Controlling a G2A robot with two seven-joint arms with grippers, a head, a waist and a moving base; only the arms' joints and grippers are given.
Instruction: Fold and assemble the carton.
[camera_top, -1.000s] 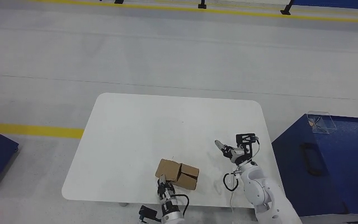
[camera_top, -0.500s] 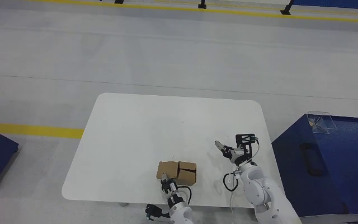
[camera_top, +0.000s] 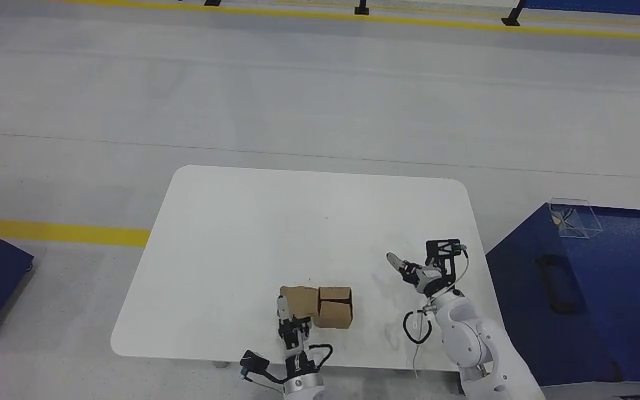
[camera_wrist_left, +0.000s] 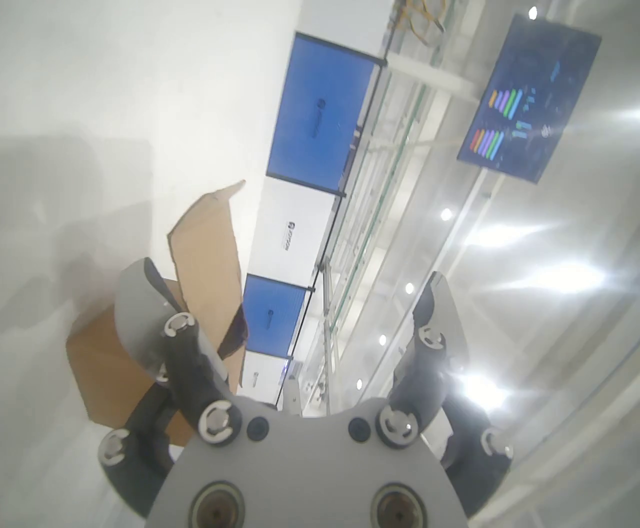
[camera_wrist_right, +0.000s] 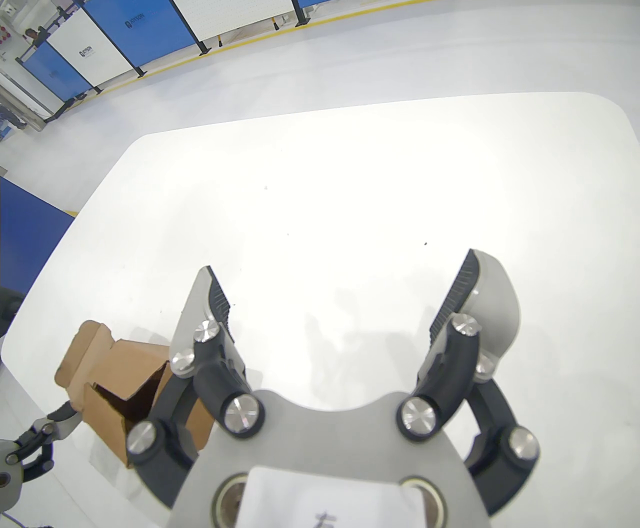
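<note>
The left gripper (camera_wrist_left: 290, 280) holds its two fingers wide apart, and nothing sits between them. It seems to point up and away from the robot, but it is small in the top view. The left arm (camera_top: 293, 380) is tucked in low and close. The right gripper (camera_wrist_right: 340, 265) is spread wide too, holds nothing, and tips forward and down. The right arm (camera_top: 462, 338) is bent and out to the side.

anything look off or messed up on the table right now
Nothing spilled or damaged. The brown cardboard carton sits half-formed near the white table's robot-side edge, one end gaping and a flap sticking out; the left tool is open beside it.
</note>
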